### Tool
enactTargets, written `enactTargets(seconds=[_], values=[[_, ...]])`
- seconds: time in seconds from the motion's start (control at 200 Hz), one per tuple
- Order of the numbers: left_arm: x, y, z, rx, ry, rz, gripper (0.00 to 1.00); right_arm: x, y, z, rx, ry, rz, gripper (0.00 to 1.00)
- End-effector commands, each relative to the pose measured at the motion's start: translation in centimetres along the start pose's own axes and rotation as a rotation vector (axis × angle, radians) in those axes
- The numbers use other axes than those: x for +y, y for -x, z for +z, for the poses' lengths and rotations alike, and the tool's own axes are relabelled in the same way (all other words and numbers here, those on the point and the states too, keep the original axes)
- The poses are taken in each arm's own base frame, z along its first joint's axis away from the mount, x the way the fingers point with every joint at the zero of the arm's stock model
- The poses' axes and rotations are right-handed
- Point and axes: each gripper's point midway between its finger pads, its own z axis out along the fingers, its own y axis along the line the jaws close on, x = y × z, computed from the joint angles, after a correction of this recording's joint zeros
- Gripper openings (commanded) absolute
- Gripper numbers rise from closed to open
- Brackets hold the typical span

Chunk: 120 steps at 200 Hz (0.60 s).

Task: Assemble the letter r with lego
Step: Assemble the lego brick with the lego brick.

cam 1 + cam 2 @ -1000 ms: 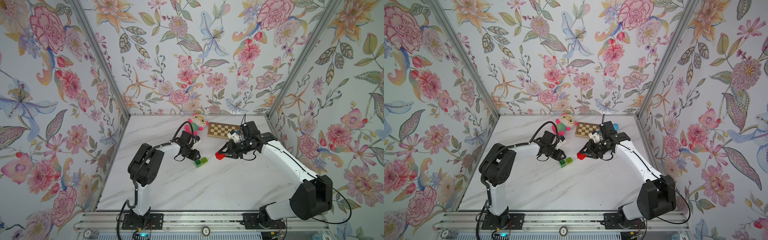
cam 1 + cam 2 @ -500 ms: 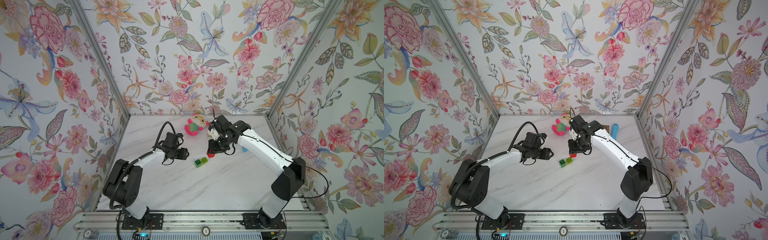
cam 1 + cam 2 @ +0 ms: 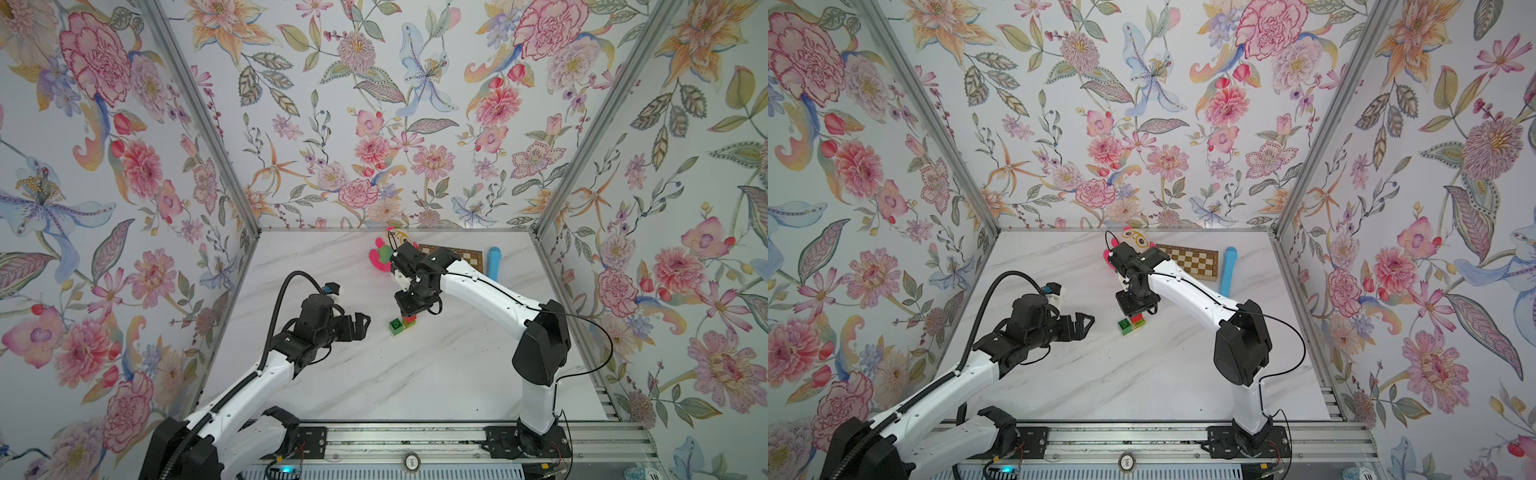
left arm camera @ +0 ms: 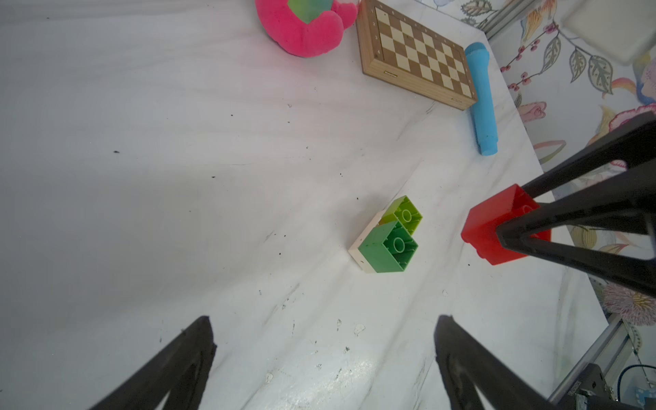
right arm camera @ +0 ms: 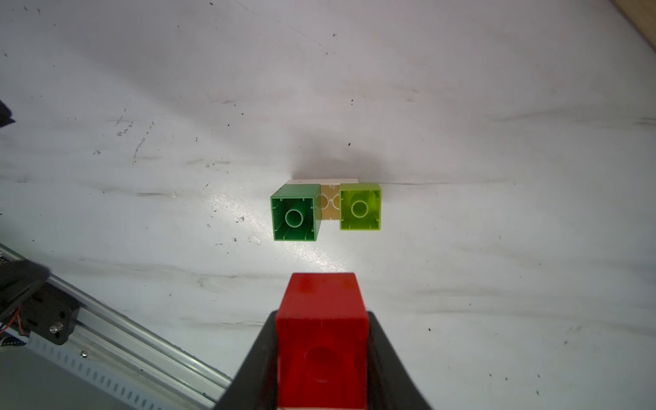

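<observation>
Right wrist view: grips red brick (image 5: 321, 337) in right pincer (image 5: 321, 316), lower centre, not yet attached. At frame centre, finds dark green cube (image 5: 294, 216) and lime green cube (image 5: 360, 207) seated on cream brick (image 5: 328, 207). Holds left pincer (image 4: 323, 317) apart, empty.

Floral-papered walls (image 3: 374, 104) enclose three sides of the white marbled worktop (image 3: 395, 382), grey metal posts (image 3: 203, 120) at its far corners, a rail (image 3: 415, 441) along its near edge.

Both top views look down from high over the front rail (image 3: 415, 440) toward the back wall (image 3: 374, 124), covering the whole table (image 3: 374, 374); the left wrist view slants across it; the right wrist view looks straight down, closer; both share the dark green brick (image 4: 387, 248).
</observation>
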Motion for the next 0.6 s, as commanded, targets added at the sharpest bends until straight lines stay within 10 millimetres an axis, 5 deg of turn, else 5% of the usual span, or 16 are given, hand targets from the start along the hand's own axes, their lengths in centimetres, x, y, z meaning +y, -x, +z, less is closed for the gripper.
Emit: enactTargets(seconds=[0.0,0.17,0.596], values=[[1.2,-0.3,-0.9,-0.055,0.042,-0.053,0.99,0.6,1.0,0.5,-0.039,-0.015,-0.062,0.23],[1.5,-0.1,-2.2,-0.105,0.05,-0.07,0.99,1.3,2.2,1.0,-0.102,-0.003,-0.091,0.23],[2.0,-0.5,-3.4,-0.127,0.064,-0.081,0.99,2.6,1.5,3.5,-0.058,0.032,-0.092,0.22]])
